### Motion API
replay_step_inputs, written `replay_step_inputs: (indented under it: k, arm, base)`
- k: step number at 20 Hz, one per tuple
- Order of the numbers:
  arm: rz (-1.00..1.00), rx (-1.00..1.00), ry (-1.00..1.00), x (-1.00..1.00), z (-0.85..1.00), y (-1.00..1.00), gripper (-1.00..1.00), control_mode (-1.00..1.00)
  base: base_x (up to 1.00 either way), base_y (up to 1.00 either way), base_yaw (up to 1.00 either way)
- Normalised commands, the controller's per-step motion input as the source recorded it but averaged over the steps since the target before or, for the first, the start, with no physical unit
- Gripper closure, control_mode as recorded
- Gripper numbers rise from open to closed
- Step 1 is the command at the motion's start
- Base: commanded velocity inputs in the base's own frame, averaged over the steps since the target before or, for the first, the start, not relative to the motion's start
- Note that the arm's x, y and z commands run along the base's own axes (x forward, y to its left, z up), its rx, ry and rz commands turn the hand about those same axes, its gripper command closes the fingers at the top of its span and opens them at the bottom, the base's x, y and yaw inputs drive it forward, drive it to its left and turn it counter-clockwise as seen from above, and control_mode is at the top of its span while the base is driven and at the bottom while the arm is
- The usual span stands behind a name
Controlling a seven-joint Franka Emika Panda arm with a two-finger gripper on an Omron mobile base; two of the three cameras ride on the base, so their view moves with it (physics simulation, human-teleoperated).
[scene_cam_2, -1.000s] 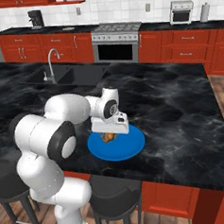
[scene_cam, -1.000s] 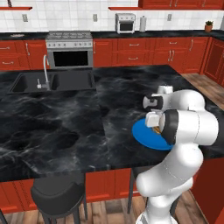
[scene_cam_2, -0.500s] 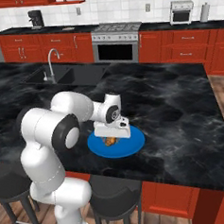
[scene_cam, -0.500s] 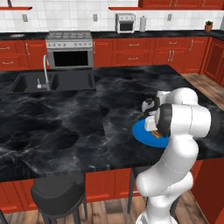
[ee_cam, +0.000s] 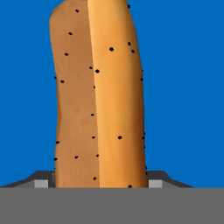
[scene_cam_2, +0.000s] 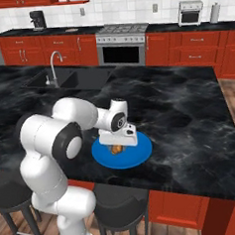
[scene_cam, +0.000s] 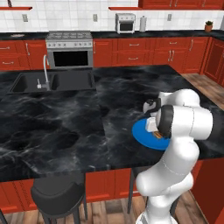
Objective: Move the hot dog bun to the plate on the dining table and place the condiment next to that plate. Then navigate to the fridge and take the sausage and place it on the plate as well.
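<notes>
1. Gripper (scene_cam_2: 116, 148) is low over the plate (scene_cam_2: 139, 155), pointing down. In the hand view the two finger tips (ee_cam: 41, 183) flank the near end of the hot dog bun (ee_cam: 98, 100), one on each side, jaws partly apart at roughly the bun's width.
2. Whether the tips are pressing on the bun or merely bracket it — cannot tell; contact points sit at the very bottom of the hand view.
3. Bun: tan-orange, dark-speckled, darker lengthwise half beside a lighter half. Seen against solid blue in the hand view, so it is over or on the plate. From the right base view a small orange patch (scene_cam_2: 115, 149) shows under the hand, at the plate's middle-left.
4. Plate: bright blue, round, flat on the dining table (scene_cam_2: 189, 114), near the table's front edge, toward its right half as seen from the left base view (scene_cam: 142, 133).
5. Table top: black, white-veined marble, red base. A sink (scene_cam: 52, 82) with a faucet (scene_cam: 44, 72) is set in towards the far left corner.
6. Black stools (scene_cam_2: 120, 206) are tucked at the front edge.
</notes>
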Motion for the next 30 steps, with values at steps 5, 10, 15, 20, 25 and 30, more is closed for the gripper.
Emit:
replay_step_inputs:
  k: [5, 10, 15, 20, 25, 30]
  arm:
    - [0.0, 0.0, -0.17, -0.59, 0.08, -0.05, -1.0, -1.0]
    - [0.0, 0.0, -0.19, -0.51, 0.25, 0.02, -1.0, -1.0]
    - [0.0, -0.02, -0.3, -0.47, 0.46, 0.07, -1.0, -1.0]
    - [0.0, -0.04, -0.43, -0.8, 0.6, 0.04, -1.0, -1.0]
    - [0.0, -0.06, -0.4, -0.85, 0.65, 0.12, -1.0, -1.0]
    - [0.0, -0.06, -0.39, -0.85, 0.72, 0.11, -1.0, -1.0]
  base:
    - [0.0, 0.0, 0.0]
    - [0.0, 0.0, 0.0]
    - [0.0, 0.0, 0.0]
    - [0.0, 0.0, 0.0]
    - [0.0, 0.0, 0.0]
    - [0.0, 0.0, 0.0]
